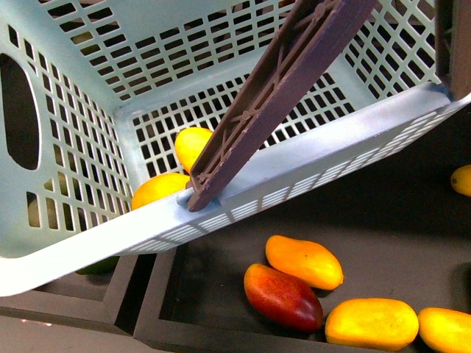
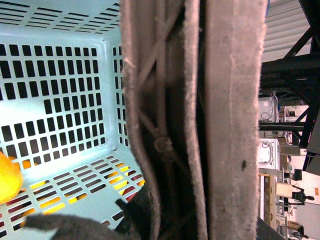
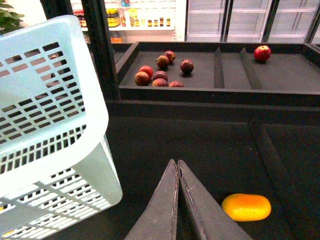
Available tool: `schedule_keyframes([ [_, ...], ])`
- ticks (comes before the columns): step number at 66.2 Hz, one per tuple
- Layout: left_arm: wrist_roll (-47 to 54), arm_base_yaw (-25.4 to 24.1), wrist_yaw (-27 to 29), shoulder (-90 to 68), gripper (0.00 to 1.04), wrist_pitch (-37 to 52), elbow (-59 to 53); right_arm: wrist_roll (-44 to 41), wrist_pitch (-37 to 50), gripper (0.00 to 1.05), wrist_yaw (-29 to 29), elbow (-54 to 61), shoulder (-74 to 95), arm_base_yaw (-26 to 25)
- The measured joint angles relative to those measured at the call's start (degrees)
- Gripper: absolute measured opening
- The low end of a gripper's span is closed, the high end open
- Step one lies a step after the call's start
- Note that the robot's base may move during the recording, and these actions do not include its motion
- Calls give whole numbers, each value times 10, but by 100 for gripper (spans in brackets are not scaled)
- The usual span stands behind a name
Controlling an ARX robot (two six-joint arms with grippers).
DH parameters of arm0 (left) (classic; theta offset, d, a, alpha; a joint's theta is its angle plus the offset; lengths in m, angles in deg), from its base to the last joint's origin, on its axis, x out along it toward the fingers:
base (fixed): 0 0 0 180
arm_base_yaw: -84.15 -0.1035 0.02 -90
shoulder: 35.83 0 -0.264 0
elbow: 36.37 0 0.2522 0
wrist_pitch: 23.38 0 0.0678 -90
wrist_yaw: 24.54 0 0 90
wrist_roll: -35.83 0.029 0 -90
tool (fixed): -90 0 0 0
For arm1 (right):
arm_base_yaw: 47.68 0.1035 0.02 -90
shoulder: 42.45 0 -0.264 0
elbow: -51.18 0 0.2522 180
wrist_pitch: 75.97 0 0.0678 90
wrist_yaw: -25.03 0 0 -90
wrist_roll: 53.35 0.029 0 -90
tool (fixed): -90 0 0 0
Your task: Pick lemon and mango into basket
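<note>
Like the left wrist view, the front view looks into the basket (image 1: 243, 193). It hangs tilted and very near, filling the picture from 9 to 2 o'clock, light teal plastic with smooth rims and walls slotted in rows. Its brown handle (image 1: 276, 84) is a ribbed, trussed bar running from the near rim up toward 1 o'clock.

In the basket's low corner, left of the handle's foot, lies the lemon (image 1: 191, 145), plump and yellow. Just below it sits a yellow-orange fruit (image 1: 158, 189), half hidden by the rim; whether it is the mango I cannot tell.

Under the basket, from 5 to 4 o'clock, a dark tray (image 1: 158, 323) holds a smooth long yellow-orange mango (image 1: 304, 261). It touches a dark red mango (image 1: 282, 296), and two more yellow ones (image 1: 372, 323) lie beside these.

The left wrist view shows the handle's rough, scuffed grain, pressed up against the lens. Of the left gripper (image 2: 135, 220) it shows only a dark blurred mass, so I cannot tell how its jaws stand.

Only the right wrist view shows the right gripper (image 3: 176, 167). Its two dark tapered fingers are pressed together with nothing between them, above the matt black surface. Near it lies another rounded oblong orange fruit (image 3: 246, 207), and the basket's corner is off to the side. Farther back are divided dark bins with red round fruits (image 3: 160, 75), then glass-doored cabinets (image 3: 250, 20).
</note>
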Motion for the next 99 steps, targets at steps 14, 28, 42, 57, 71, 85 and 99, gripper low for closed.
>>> schedule_keyframes([
  [14, 0, 0, -1, 0, 14, 0, 0, 0, -42, 2, 0, 18, -61, 0],
  [28, -1, 0, -1, 0, 14, 0, 0, 0, -63, 2, 0, 27, -107, 0],
  [42, -1, 0, -1, 0, 14, 0, 0, 0, -103, 2, 0, 27, -146, 0],
  [57, -1, 0, -1, 0, 14, 0, 0, 0, -141, 2, 0, 26, -183, 0],
  [71, 0, 0, -1, 0, 14, 0, 0, 0, -234, 2, 0, 26, -272, 0],
  [85, -1, 0, -1, 0, 14, 0, 0, -1, -235, 20, 0, 26, -274, 0],
  [99, -1, 0, -2, 0, 14, 0, 0, -1, -235, 65, 0, 26, -274, 0],
])
